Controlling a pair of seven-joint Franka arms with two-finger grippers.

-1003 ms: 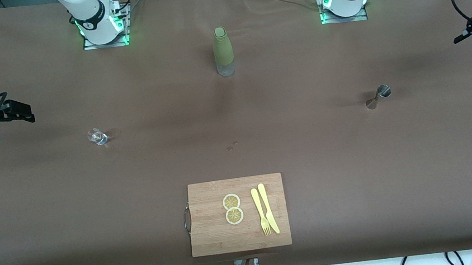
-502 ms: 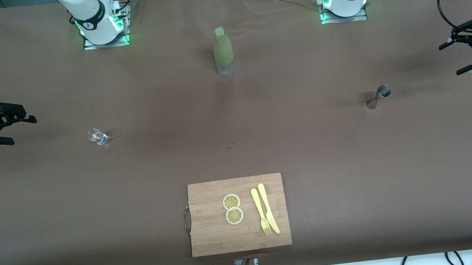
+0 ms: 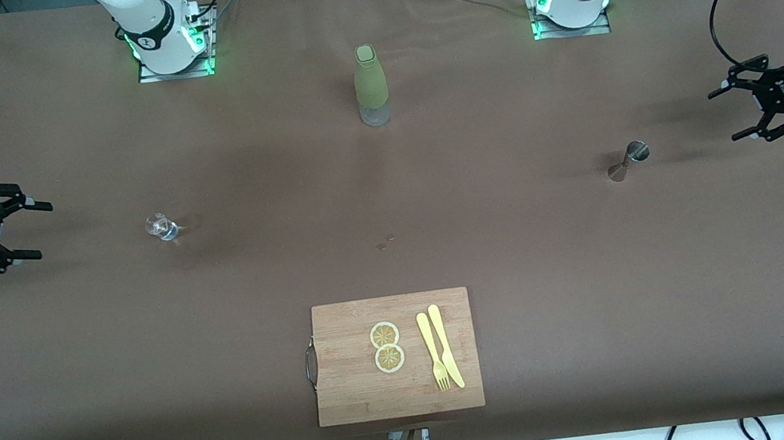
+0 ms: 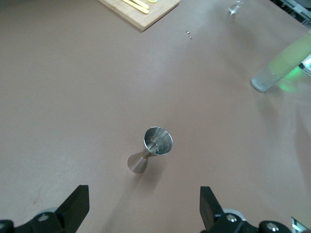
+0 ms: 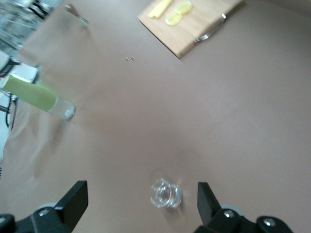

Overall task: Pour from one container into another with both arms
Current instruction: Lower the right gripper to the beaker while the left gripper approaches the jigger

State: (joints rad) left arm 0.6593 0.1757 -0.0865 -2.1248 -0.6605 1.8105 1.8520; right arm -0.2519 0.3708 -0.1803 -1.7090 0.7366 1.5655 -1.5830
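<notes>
A tiny clear glass [image 3: 161,227] [image 5: 165,193] stands on the brown table toward the right arm's end. My right gripper [image 3: 28,232] [image 5: 142,204] hangs open and empty beside it, out at the table's edge, its fingers [image 5: 74,200] pointing at the glass. A small steel hourglass jigger [image 3: 628,160] [image 4: 151,154] stands upright toward the left arm's end. The left gripper [image 3: 730,115] [image 4: 145,208] is open too, apart from the jigger and aimed at it, with nothing between its fingers [image 4: 210,206].
A tall olive-green sleeved bottle [image 3: 370,86] stands midway between the arm bases. A wooden cutting board [image 3: 395,356] near the front camera carries two lemon slices [image 3: 387,346] and a yellow fork and knife [image 3: 439,348]. Small specks [image 3: 385,242] lie mid-table.
Both grippers have swung down and turned to point inward at their containers, the left one shifting closer to the jigger. Both stay open. Glass and jigger have not moved.
</notes>
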